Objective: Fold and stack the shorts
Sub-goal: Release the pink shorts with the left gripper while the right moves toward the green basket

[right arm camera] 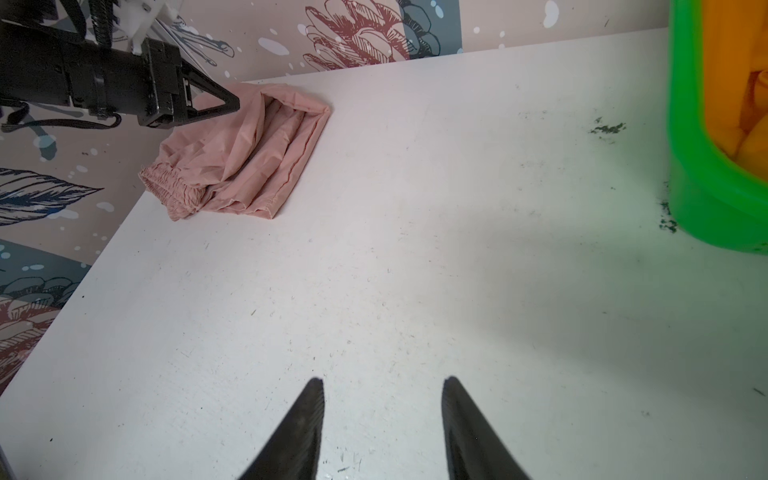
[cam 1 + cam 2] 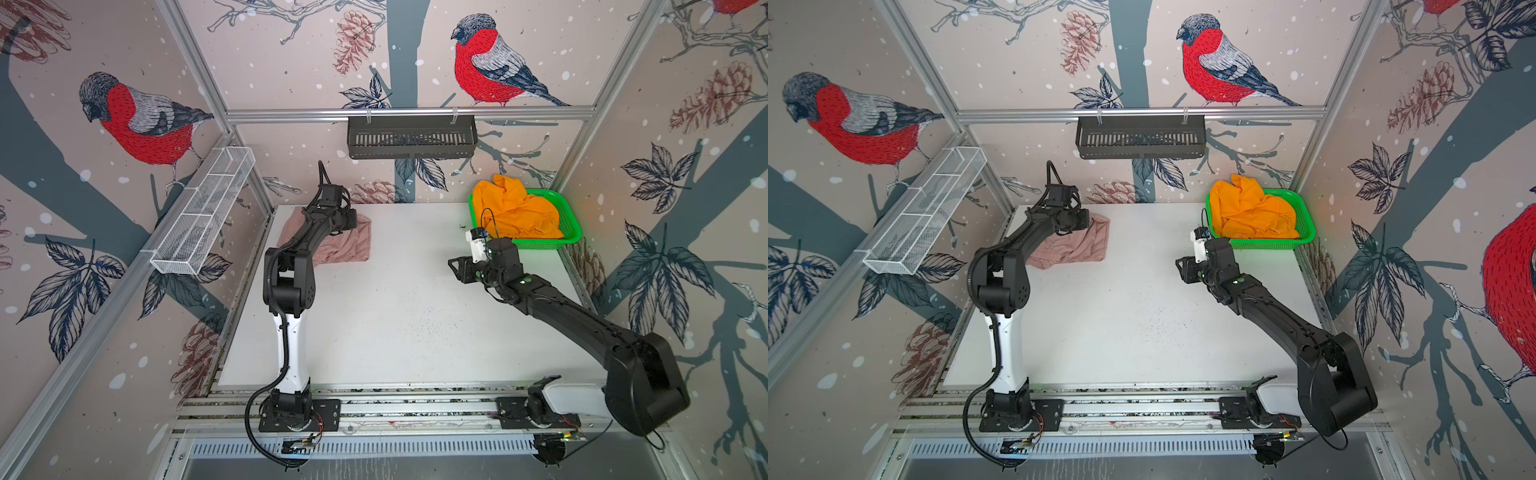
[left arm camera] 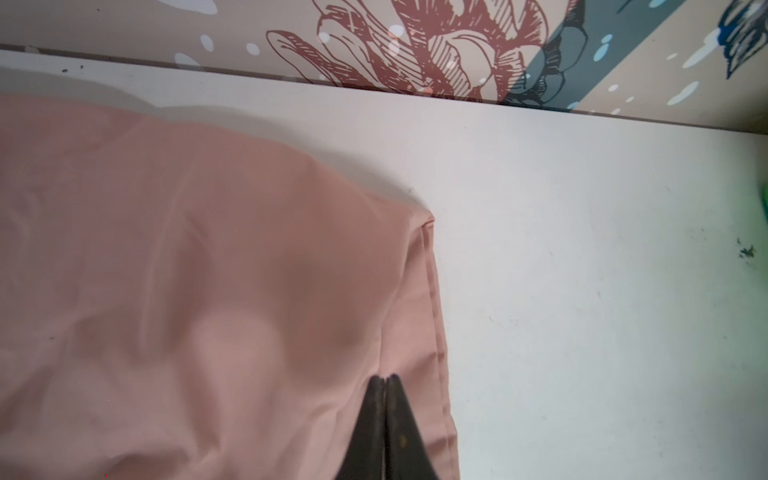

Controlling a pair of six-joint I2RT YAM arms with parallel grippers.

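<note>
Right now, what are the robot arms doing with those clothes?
The pink shorts lie folded at the far left of the white table. The left gripper is shut, with its tips just over them near one hem, and it does not seem to hold any cloth. The right gripper is open and empty over bare table. The orange shorts sit crumpled in the green basket, not yet folded or stacked.

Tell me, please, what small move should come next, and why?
Probably swing the open right gripper toward the green basket to pick the orange shorts: they lie crumpled there, while the pink shorts already lie folded on the table.
</note>
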